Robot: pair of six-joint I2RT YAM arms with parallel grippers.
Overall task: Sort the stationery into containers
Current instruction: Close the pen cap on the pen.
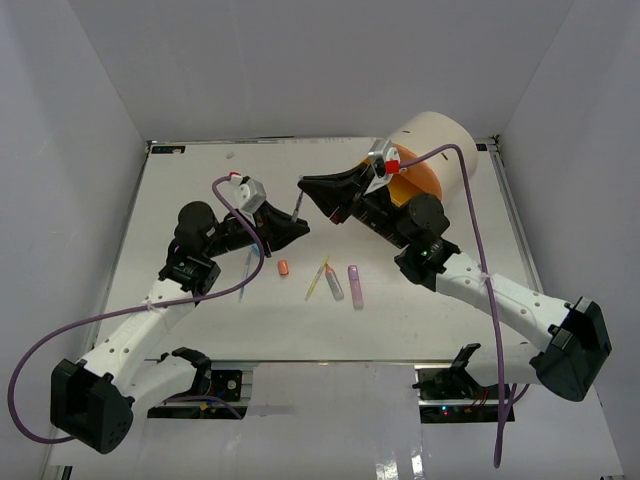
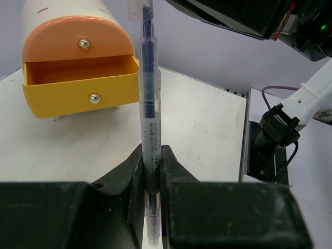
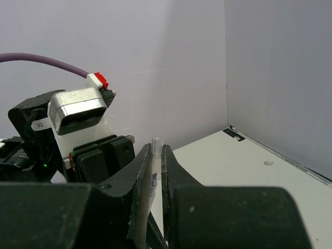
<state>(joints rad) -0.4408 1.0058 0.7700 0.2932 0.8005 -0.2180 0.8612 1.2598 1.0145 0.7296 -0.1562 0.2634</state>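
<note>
A slim clear highlighter with a blue core [image 2: 149,104] stands between both grippers, above the table's middle [image 1: 299,207]. My left gripper [image 2: 151,150] is shut on its lower barrel [image 1: 292,228]. My right gripper [image 3: 154,148] is shut on its clear top end [image 3: 156,142], coming from the right [image 1: 303,188]. The cream cylinder [image 1: 440,140] stands at the back right. In the left wrist view its orange drawer [image 2: 78,41] is closed and the yellow drawer [image 2: 83,96] below it is pulled open.
On the table in front lie an orange cap [image 1: 284,268], a yellow pen [image 1: 318,278], a grey-purple marker [image 1: 333,285], a purple marker [image 1: 355,286] and a blue pen [image 1: 246,268] under the left arm. White walls enclose the table on three sides.
</note>
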